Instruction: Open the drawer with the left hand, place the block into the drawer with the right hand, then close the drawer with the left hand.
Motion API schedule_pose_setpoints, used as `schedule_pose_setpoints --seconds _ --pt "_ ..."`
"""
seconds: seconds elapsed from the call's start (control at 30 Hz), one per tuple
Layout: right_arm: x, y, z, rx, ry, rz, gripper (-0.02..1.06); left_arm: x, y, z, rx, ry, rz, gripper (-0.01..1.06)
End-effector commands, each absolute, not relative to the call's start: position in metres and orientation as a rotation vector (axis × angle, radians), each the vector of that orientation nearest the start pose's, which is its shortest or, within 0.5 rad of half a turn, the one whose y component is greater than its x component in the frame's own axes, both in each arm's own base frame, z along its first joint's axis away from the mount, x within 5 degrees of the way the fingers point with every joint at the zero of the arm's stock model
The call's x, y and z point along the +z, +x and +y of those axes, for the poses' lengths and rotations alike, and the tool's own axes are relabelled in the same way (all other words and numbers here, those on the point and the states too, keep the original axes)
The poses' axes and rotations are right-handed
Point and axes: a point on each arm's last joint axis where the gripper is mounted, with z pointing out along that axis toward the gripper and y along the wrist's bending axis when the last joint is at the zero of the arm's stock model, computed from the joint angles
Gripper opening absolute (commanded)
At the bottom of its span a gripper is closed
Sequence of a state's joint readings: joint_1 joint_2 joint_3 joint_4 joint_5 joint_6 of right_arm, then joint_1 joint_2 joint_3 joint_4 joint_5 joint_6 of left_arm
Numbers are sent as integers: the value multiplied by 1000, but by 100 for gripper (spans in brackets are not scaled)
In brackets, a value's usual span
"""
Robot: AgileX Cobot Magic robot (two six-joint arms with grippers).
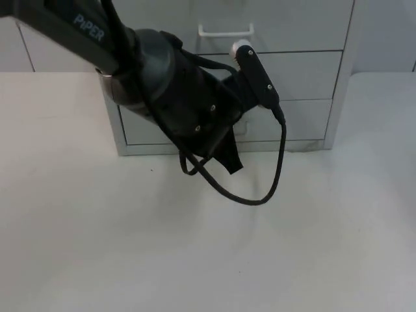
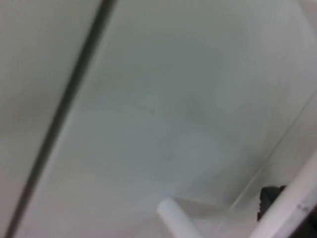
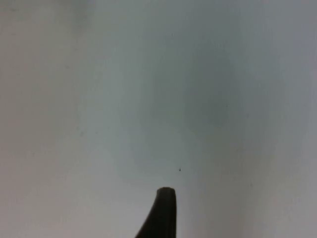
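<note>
A grey drawer cabinet (image 1: pixel 305 71) stands at the back of the table, and its drawer fronts look flush. The top drawer has a white handle (image 1: pixel 225 30). My left arm reaches in from the upper left, and my left gripper (image 1: pixel 234 146) is pressed close to the lowest drawer front, largely hidden under the wrist. The left wrist view shows a grey drawer front (image 2: pixel 163 99) very near, with a white handle bar (image 2: pixel 292 206) slanting across it. My right gripper (image 3: pixel 161 218) hangs over bare white table top.
White table top (image 1: pixel 195 247) spreads in front of the cabinet. A grey partition wall (image 1: pixel 390 32) stands behind and beside the cabinet. A dark seam (image 2: pixel 59 119) between drawer fronts runs across the left wrist view.
</note>
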State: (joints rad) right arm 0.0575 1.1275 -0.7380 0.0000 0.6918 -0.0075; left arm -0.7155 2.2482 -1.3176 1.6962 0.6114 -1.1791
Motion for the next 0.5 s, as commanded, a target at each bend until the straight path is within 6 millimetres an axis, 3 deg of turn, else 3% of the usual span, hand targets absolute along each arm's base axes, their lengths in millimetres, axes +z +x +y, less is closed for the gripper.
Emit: schedule_pose_setpoints --seconds 0.0,0.23,0.4,0.47 --pt "265 208 13 26 -80 2561 76 99 365 -255 675 1068 1991 0" --pt "265 208 12 20 -84 2557 76 105 335 -272 642 1227 2107 0" --pt "265 208 12 20 -84 2557 76 131 305 -280 477 1279 2229 0" --pt "265 208 12 20 -84 2557 76 149 287 -280 317 1298 2364 0"
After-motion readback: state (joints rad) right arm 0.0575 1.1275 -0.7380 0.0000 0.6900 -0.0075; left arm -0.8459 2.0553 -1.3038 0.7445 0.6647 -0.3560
